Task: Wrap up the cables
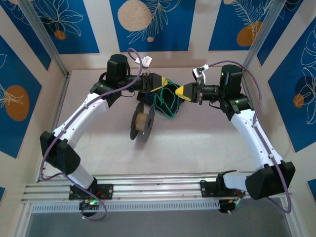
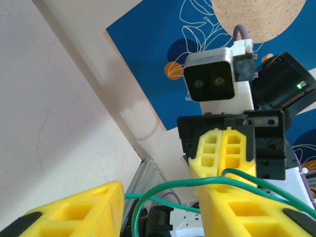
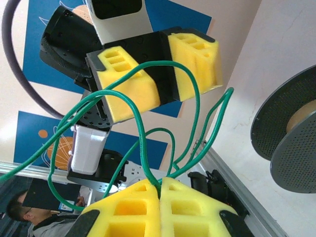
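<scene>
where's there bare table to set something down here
Bare table between the spool and the near rail, and from the spool across to the right arm. Crowded at the back centre, where the left gripper and right gripper meet over the green cable.

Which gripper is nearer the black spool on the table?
Left, judging from the top view. The left gripper hangs just beyond the spool, slightly to its right. The right gripper, shut on the green cable, sits farther off to the spool's right.

The cables hang between left tool and right tool, the spool standing on the worktop just before them.
</scene>
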### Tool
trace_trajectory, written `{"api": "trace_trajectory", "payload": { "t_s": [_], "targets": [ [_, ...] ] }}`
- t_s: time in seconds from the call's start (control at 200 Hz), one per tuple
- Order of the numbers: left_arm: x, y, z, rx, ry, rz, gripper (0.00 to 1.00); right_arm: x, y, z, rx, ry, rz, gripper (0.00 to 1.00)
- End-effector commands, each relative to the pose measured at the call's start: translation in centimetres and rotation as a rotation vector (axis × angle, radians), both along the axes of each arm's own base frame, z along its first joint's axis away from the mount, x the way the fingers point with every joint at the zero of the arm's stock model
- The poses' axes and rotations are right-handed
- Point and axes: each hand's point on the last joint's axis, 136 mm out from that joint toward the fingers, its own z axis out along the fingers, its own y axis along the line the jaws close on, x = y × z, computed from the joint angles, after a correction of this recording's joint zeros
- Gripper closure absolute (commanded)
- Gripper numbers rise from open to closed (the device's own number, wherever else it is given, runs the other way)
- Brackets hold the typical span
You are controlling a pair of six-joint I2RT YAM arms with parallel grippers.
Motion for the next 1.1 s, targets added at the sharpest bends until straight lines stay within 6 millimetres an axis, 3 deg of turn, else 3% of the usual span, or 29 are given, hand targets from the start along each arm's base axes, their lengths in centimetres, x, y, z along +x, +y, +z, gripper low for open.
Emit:
{"api": "trace_trajectory", "payload": {
  "t_s": [0.0, 0.2, 0.32, 0.44, 0.46, 0.795, 1.09],
  "targets": [
    [-0.3, -0.2, 0.2, 0.007, -0.047, -0.015, 0.56, -0.6, 0.3, 1.5, 0.025, -0.019, 0.043, 1.00],
    [-0.6, -0.3, -0.2, -0.003, -0.040, -0.017, 0.59, -0.4, 0.3, 1.4, 0.028, -0.011, 0.041, 1.00],
    [-0.8, -0.5, 0.7, -0.042, -0.041, -0.026, 0.76, -0.2, 0.3, 0.9, 0.021, 0.000, 0.039, 1.00],
    [-0.8, -0.1, 1.6, -0.050, -0.058, -0.010, 1.00, -0.2, 0.1, 0.2, 0.002, 0.009, 0.020, 1.00],
    [-0.6, 0.2, 1.6, -0.046, -0.057, 0.001, 1.00, -0.2, 0.0, 0.2, -0.001, 0.011, 0.016, 1.00],
    [4.3, 9.7, -0.2, 0.071, -0.014, 0.359, 1.00, -0.6, -5.9, 0.1, -0.021, -0.038, -0.179, 1.00],
    [5.4, 14.0, 0.3, 0.094, -0.017, 0.492, 1.00, -1.1, -7.6, -1.4, -0.064, -0.046, -0.248, 1.00]
  ]
}}
